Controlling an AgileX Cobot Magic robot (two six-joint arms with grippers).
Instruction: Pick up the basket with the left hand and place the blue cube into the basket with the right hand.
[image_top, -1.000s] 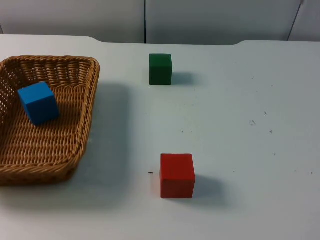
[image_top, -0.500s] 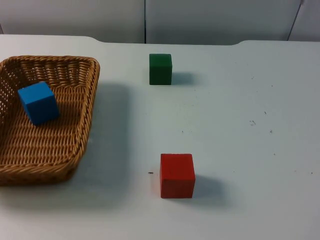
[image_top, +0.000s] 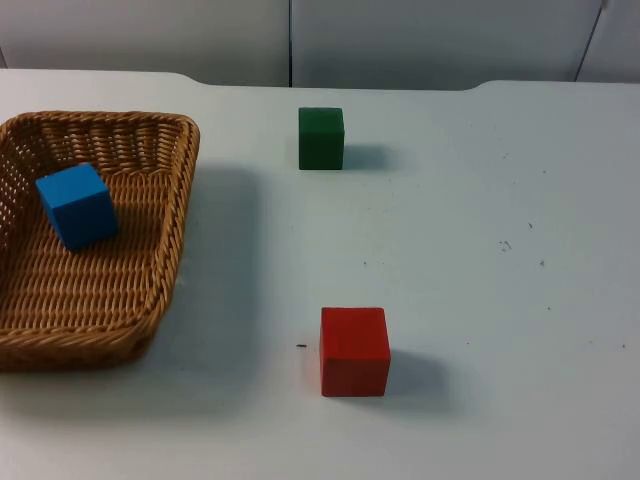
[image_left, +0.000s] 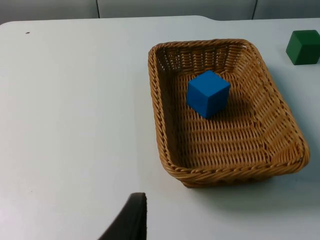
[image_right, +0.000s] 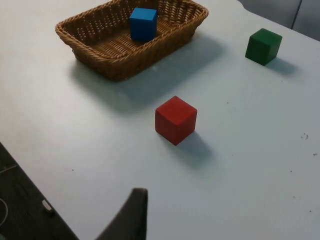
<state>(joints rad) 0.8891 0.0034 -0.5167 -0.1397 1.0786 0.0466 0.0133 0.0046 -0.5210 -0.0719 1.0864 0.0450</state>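
Waiting arms: both arms are drawn back from the objects and neither grips anything.
Left gripper (image_left: 131, 220): one black fingertip is visible in the left wrist view, well back from the basket; whether the gripper is wide or narrow cannot be told.
Right gripper (image_right: 131, 214): one black fingertip is visible in the right wrist view, well short of the red cube; its opening likewise cannot be told.
Basket (image_top: 170, 215): wicker, rectangular, resting flat on the white worktop (image_top: 480, 240) at the robot's left, with no gripper on its rim.
Blue cube (image_top: 77, 205): already inside the basket, toward its far end, turned slightly askew on the woven floor.
Task status (judgement): the placing appears done and the basket set down; little or nothing remains.
Red cube (image_top: 354, 350): near the front of the worktop, well apart from the basket.
Green cube (image_top: 321, 137): toward the back of the worktop, apart from the basket's far corner.
Risk 1 (judgement): a renewed lift by one rim could tip the basket, and the loose blue cube would slide to the low side or out.
Risk 2 (judgement): a right-arm reach toward the basket passes over the red cube and could knock it.
Risk 3 (judgement): picking a red or green cube by mistake would spoil a finished result.
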